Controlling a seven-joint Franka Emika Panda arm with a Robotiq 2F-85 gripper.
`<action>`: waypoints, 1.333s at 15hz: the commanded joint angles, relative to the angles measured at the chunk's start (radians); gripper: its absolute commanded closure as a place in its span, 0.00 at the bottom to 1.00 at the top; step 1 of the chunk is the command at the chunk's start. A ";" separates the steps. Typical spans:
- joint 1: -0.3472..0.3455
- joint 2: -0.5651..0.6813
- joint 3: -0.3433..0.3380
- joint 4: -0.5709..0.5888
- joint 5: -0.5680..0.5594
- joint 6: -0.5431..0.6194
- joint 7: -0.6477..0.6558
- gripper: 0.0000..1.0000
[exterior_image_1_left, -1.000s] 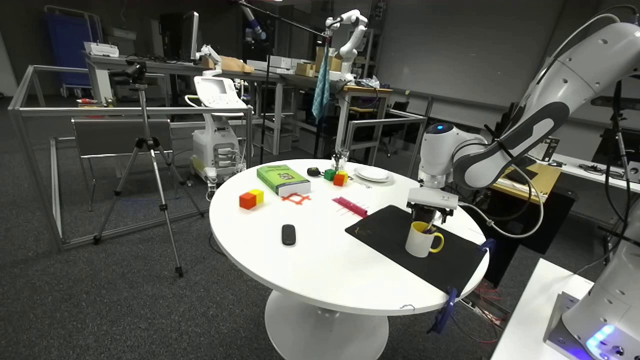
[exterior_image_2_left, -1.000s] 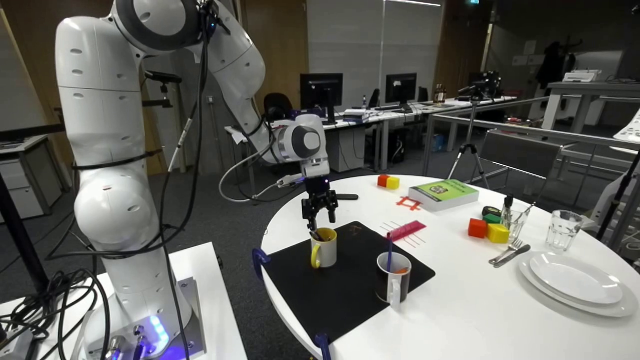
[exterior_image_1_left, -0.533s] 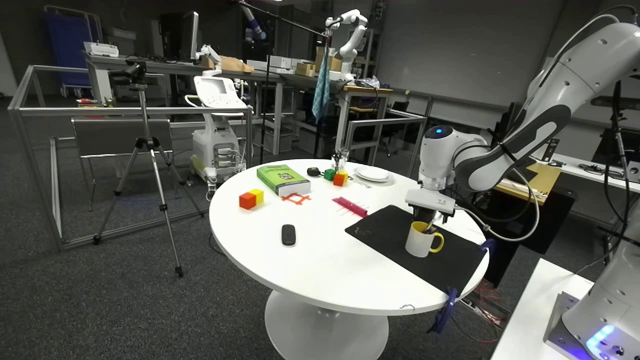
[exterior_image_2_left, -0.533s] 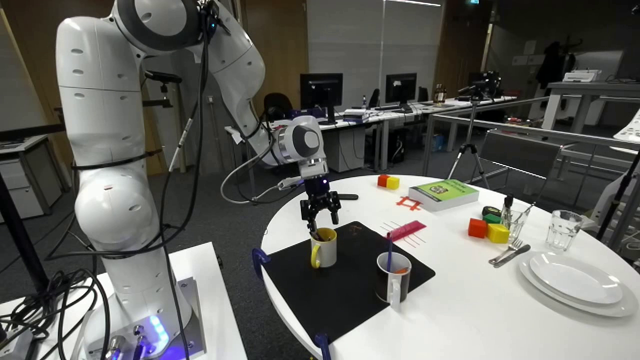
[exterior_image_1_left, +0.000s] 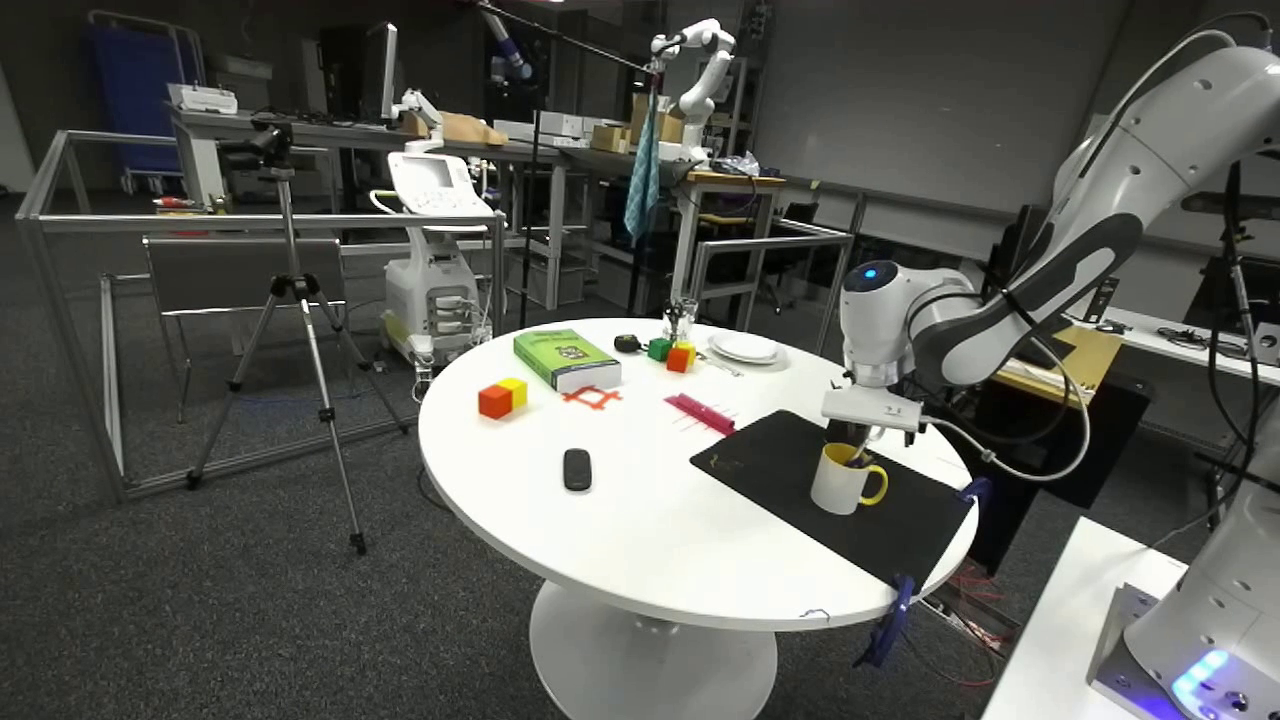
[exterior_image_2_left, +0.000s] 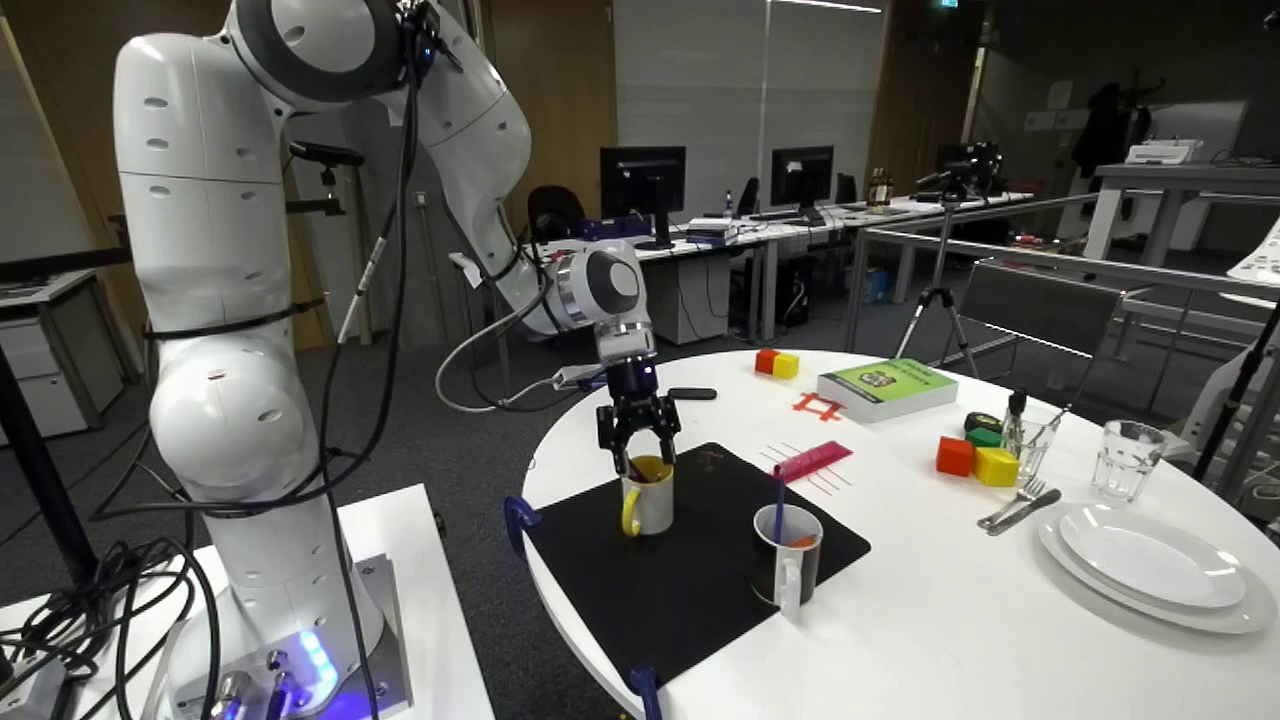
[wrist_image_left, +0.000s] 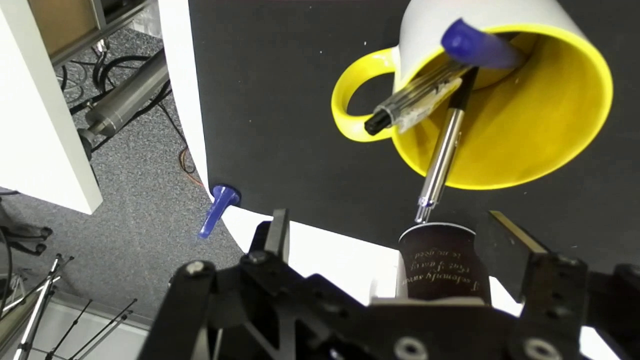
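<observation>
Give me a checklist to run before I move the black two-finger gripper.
1. Gripper open, nothing held: ok.
2. White ceramic mug with yellow interior upright: ok.
3. Fingertips apart from its rim: ok in the wrist view.
4. Slim silver metal pen fully visible: not ok; lower end hidden.
5. Pen's upper end level with the fingertips: cannot tell.
6. Dark printed mug with white handle standing clear of the gripper: ok.

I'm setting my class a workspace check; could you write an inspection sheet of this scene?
Surface: white round table, black mat, blue clamps at the edge.
Job's things: yellow-lined mug upright on the mat, pens leaning inside.
Clutter: dark mug, green book, coloured blocks, stacked plates.
Hand: open above the yellow-lined mug, holding nothing.
Cables: pale cable looping beside the arm; black cables bunched near its base.
Surroundings: tripod, metal railing, monitors.
</observation>
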 joint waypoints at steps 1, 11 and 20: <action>0.009 0.012 -0.004 0.004 -0.065 -0.028 0.049 0.00; 0.014 0.072 0.002 0.017 -0.226 0.010 0.206 0.00; 0.025 0.082 0.019 0.027 -0.268 0.012 0.236 0.00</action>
